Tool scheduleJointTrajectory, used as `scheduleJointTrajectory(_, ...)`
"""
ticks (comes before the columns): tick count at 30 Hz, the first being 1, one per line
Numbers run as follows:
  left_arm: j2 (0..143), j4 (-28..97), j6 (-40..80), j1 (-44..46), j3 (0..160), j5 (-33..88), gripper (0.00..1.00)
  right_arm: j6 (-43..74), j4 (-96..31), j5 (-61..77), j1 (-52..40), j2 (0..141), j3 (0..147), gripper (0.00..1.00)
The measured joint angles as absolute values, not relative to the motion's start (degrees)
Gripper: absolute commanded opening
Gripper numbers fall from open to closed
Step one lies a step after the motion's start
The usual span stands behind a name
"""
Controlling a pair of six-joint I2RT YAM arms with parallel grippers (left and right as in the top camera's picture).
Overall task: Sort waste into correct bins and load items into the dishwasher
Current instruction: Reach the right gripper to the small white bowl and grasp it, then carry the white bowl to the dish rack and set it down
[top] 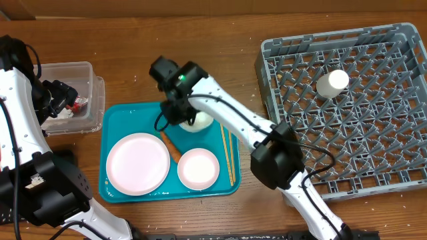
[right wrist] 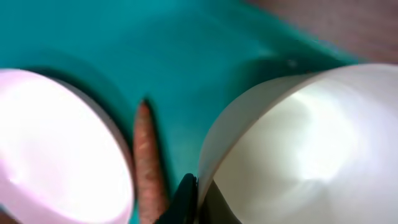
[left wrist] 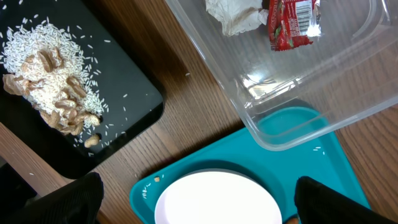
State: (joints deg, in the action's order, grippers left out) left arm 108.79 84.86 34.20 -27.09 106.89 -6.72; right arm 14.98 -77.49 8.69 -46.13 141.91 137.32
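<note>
My right gripper (top: 181, 112) (right wrist: 198, 200) is low over the teal tray (top: 123, 115) and is shut on the rim of a white bowl (top: 199, 122) (right wrist: 311, 143) at the tray's back edge. An orange carrot piece (top: 171, 146) (right wrist: 148, 162) lies beside it. A large white plate (top: 137, 163) (left wrist: 217, 199) and a small white bowl (top: 198, 167) also sit on the tray, with chopsticks (top: 229, 159) at its right side. My left gripper (top: 61, 100) (left wrist: 196, 205) is open and empty above the tray's corner, next to the clear bin (top: 90, 72) (left wrist: 323, 93).
The clear bin holds a red wrapper (left wrist: 289, 22) and crumpled paper (left wrist: 233, 15). A black tray (left wrist: 124, 106) with rice and peanuts (left wrist: 53, 81) lies beside it. The grey dish rack (top: 280, 60) at the right holds a white cup (top: 332, 83).
</note>
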Motion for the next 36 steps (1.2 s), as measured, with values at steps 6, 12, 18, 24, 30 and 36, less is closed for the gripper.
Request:
scheduleJointTrajectory(6, 108.8, 84.9, 34.2, -27.1, 106.9, -6.7, 1.00, 19.1, -88.2, 8.8, -40.0, 138.8, 149.8, 0.04)
scheduleJointTrajectory(12, 108.8, 85.5, 34.2, -27.1, 106.9, -6.7, 1.00, 21.5, -96.7, 10.4, -18.4, 128.3, 153.7, 0.04)
scheduleJointTrajectory(18, 108.8, 85.6, 34.2, -27.1, 106.9, -6.7, 1.00, 16.8, -97.1, 29.3, 2.4, 126.4, 153.7, 0.04)
scheduleJointTrajectory(24, 108.8, 85.7, 34.2, -27.1, 106.9, -6.7, 1.00, 15.1, -97.1, 42.3, 12.8, 124.8, 153.6, 0.04)
scheduleJointTrajectory(30, 108.8, 85.3, 34.2, -27.1, 106.9, -6.7, 1.00, 15.4, -96.9, 32.5, 17.9, 110.3, 152.4, 0.06)
scheduleJointTrajectory(36, 108.8, 85.1, 34.2, -27.1, 106.9, -6.7, 1.00, 13.4, -97.1, 23.7, 18.7, 91.5, 132.1, 0.04)
